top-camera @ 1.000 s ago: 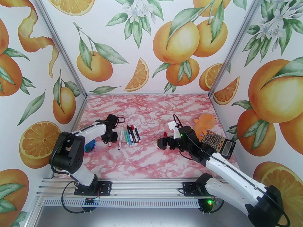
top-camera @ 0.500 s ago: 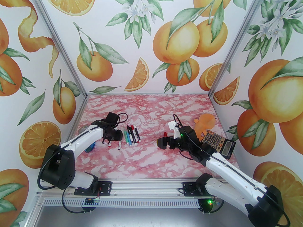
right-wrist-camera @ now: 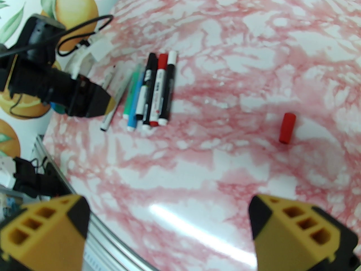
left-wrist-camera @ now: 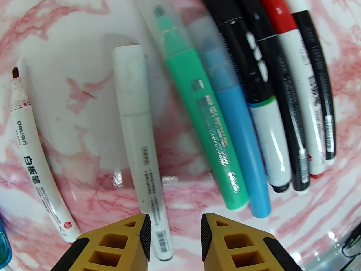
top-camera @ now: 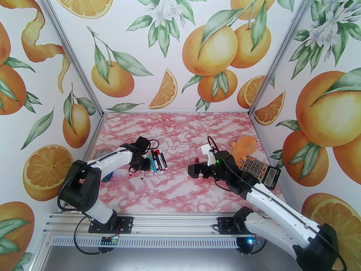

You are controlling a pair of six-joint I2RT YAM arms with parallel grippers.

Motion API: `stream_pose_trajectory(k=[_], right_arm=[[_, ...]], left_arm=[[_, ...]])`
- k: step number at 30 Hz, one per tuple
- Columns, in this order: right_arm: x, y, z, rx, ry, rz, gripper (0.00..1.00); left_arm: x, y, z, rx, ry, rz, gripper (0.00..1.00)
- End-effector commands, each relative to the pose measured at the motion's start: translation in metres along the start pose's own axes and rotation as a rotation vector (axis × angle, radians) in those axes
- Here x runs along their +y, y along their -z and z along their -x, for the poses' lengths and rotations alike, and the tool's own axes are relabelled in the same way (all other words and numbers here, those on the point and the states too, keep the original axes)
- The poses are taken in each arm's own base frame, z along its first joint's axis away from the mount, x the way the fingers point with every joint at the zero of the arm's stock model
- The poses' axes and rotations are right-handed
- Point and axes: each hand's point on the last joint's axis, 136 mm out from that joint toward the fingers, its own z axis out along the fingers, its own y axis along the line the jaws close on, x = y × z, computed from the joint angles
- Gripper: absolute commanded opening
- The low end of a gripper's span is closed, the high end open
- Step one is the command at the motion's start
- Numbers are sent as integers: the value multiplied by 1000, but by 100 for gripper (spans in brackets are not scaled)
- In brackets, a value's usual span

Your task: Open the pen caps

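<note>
Several pens [left-wrist-camera: 253, 94] lie side by side on the pink marble table: green, blue, and black- and red-capped white ones. A white pen [left-wrist-camera: 141, 140] with its white cap [left-wrist-camera: 129, 78] on lies left of them. Its tail end sits between the fingers of my left gripper [left-wrist-camera: 175, 236], close to the left finger [left-wrist-camera: 143, 233], and the jaws stand narrowly apart, open. Further left lies an uncapped pen [left-wrist-camera: 36, 162] with a bare red tip. A loose red pen cap [right-wrist-camera: 287, 127] lies ahead of my wide-open right gripper [right-wrist-camera: 169, 224]. From above, the left gripper [top-camera: 141, 165] hangs over the pens' [top-camera: 158, 162] left side.
A calculator [top-camera: 261, 171] and an orange plush toy [top-camera: 244, 148] sit behind the right arm at the table's right edge. A blue object [top-camera: 107, 176] lies beside the left arm near the left wall.
My left gripper has moved right, from over the uncapped pen to the white capped pen, and its jaws have narrowed a little. The right arm and the red cap have stayed put.
</note>
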Motion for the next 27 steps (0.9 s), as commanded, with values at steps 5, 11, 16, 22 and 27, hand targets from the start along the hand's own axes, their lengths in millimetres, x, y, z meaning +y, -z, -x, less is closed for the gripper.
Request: stream_pose_trajectory(k=[5, 11, 16, 22, 27], right_arm=[[1, 2, 2, -12, -1, -9, 99], [-1, 0, 0, -8, -7, -10, 99], [0, 0, 1, -10, -7, -8, 99], [-1, -1, 0, -8, -12, -11, 99], [2, -2, 1, -17, -30, 12, 99]], left_arm=[[4, -6, 11, -25, -4, 56, 32], [6, -12, 10, -15, -5, 69, 28], [6, -17, 9, -1, -9, 72, 26], [10, -16, 11, -8, -10, 105, 18], [3, 9, 18, -61, -9, 65, 15]])
